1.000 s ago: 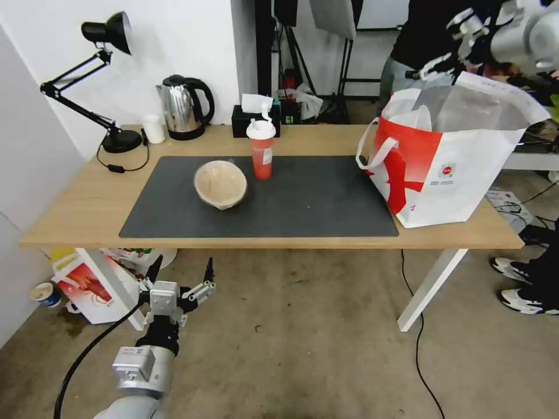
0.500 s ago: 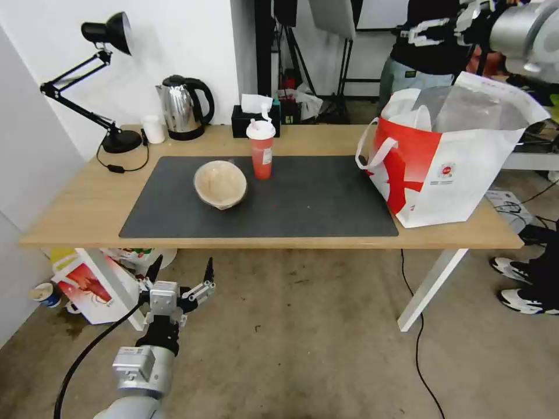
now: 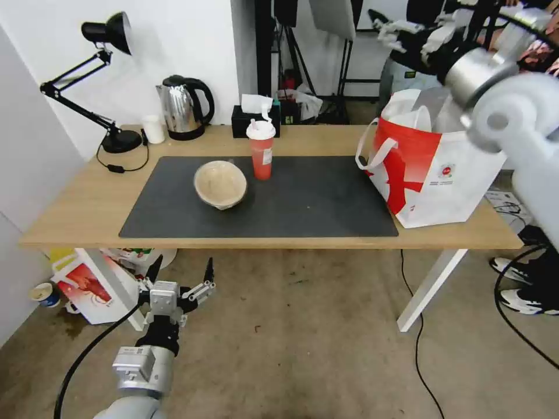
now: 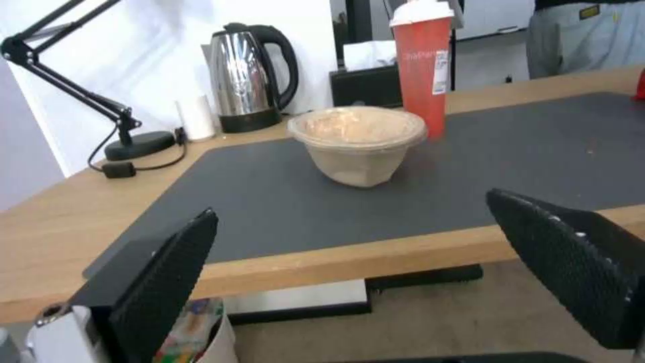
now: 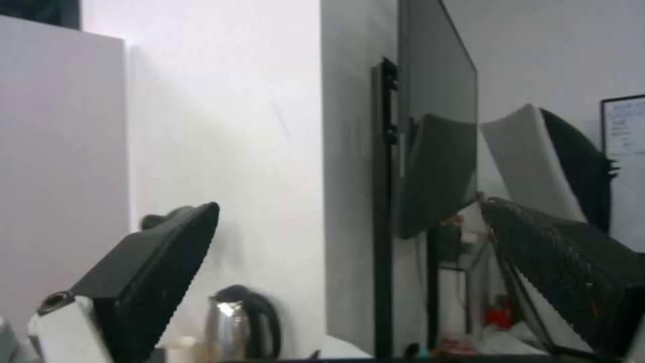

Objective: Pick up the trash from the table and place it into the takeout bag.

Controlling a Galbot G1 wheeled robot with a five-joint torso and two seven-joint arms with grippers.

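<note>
Since the earlier frames the right arm has swung across above the takeout bag (image 3: 442, 174), its right tool (image 3: 402, 29) now raised behind the bag, fingers spread and holding nothing. Nearest, the left tool (image 3: 181, 272) hangs below the desk's (image 3: 75, 215) front edge, fingers spread, empty. On the grey mat (image 3: 303, 203), the beige lidded bowl (image 3: 220, 184) sits left of centre; the red drink cup (image 3: 261, 150) stands just beside it toward the far edge. The bag stands at the desk's right end.
</note>
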